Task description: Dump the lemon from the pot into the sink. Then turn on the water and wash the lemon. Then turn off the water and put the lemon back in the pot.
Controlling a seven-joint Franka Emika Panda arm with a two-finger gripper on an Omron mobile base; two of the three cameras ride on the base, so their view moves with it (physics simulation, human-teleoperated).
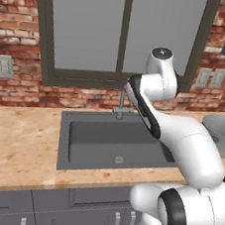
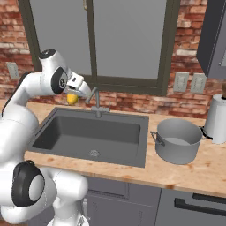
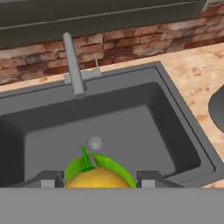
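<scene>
My gripper hangs above the left back part of the sink, shut on the lemon. In the hand view the yellow lemon, with green leaves and a stem, sits between my two fingertips, high over the dark basin and its silver drain. The grey pot stands upright on the counter right of the sink, and nothing shows inside it. No water runs from the gooseneck tap, which stands just right of my hand.
A pale tapered vessel stands behind the pot at the far right. The tap rises at the sink's back edge below the window. The pale wood counter stretches left of the sink. Wall sockets sit on the brick.
</scene>
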